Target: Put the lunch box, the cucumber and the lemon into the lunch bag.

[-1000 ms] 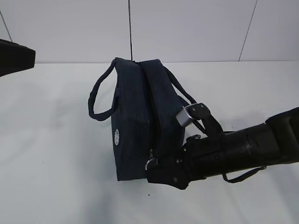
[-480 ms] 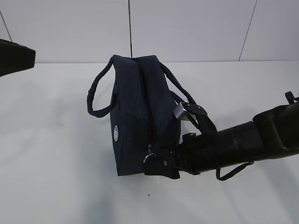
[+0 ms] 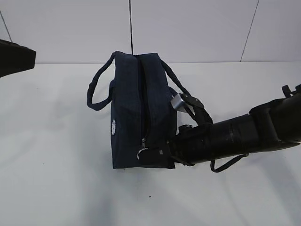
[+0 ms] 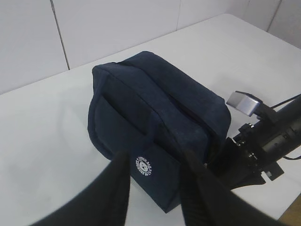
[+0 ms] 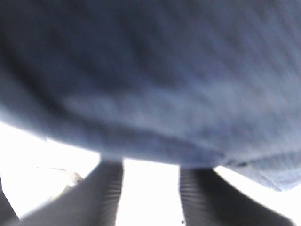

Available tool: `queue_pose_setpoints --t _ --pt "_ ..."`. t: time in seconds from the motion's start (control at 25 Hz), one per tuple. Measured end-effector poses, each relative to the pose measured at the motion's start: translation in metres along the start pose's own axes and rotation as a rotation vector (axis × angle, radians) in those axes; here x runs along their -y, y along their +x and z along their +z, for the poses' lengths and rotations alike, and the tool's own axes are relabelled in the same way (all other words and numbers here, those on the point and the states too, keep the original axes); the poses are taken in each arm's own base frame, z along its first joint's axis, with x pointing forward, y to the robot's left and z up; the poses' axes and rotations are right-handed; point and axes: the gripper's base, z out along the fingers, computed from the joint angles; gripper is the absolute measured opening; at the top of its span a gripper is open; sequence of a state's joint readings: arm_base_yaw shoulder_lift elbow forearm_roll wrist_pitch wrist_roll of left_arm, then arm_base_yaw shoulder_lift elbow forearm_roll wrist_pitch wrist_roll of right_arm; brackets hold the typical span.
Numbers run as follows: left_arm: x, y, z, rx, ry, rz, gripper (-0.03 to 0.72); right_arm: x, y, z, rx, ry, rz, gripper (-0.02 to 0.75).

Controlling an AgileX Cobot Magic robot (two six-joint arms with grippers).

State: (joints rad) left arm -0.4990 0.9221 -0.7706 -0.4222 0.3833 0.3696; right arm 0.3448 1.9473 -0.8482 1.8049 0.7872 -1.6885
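— Looking at the lunch bag (image 3: pixel 141 113), why is it standing on the white table (image 3: pixel 51 155) like that?

— It is sitting upright with the zipper seam running along its top, apparently zipped, so I am guessing the lunch box, cucumber and lemon are inside; none of them is showing anywhere.

— And the right gripper (image 3: pixel 157 157)?

— It is pressing against the bag's near lower corner, right beside the silver ring pull (image 3: pixel 141 153). Its fingers are standing apart in the wrist view with only bright table between them, so it is gripping nothing I can see. It seems to be nudging or steadying the bag.

— The left gripper (image 4: pixel 155 188)?

— It is hovering short of the bag, fingers parted, holding nothing.

— Any writing?

— A small round white logo (image 4: pixel 144 166) is showing on the side pocket, with ring lettering too small to read.
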Motion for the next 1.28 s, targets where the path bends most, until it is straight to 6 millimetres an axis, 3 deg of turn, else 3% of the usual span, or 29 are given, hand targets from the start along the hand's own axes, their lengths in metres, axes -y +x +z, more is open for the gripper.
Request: queue_pose_setpoints --t 0.12,0.36,0.64,0.84,1.0,1.08,1.28 --pt "0.0 0.0 0.0 0.0 0.0 0.0 0.237 -0.001 -0.003 0.0 0.008 -0.006 -0.003 0.391" --pt "0.0 0.0 0.0 0.0 0.0 0.0 0.237 -0.001 -0.005 0.0 0.011 -0.007 -0.006 0.191" --pt "0.0 0.0 0.0 0.0 0.0 0.0 0.237 -0.003 -0.005 0.0 0.014 -0.023 -0.021 0.152" --pt "0.0 0.0 0.0 0.002 -0.001 0.0 0.237 -0.003 -0.005 0.0 0.014 -0.023 -0.023 0.185" --pt "0.0 0.0 0.0 0.001 -0.001 0.0 0.237 -0.003 -0.006 0.0 0.015 -0.029 -0.004 0.358" --pt "0.0 0.0 0.0 0.001 -0.001 0.0 0.237 -0.003 -0.006 0.0 0.017 -0.031 0.027 0.4" --pt "0.0 0.0 0.0 0.001 -0.001 0.0 0.237 -0.002 -0.014 0.001 0.029 -0.014 0.118 0.423"
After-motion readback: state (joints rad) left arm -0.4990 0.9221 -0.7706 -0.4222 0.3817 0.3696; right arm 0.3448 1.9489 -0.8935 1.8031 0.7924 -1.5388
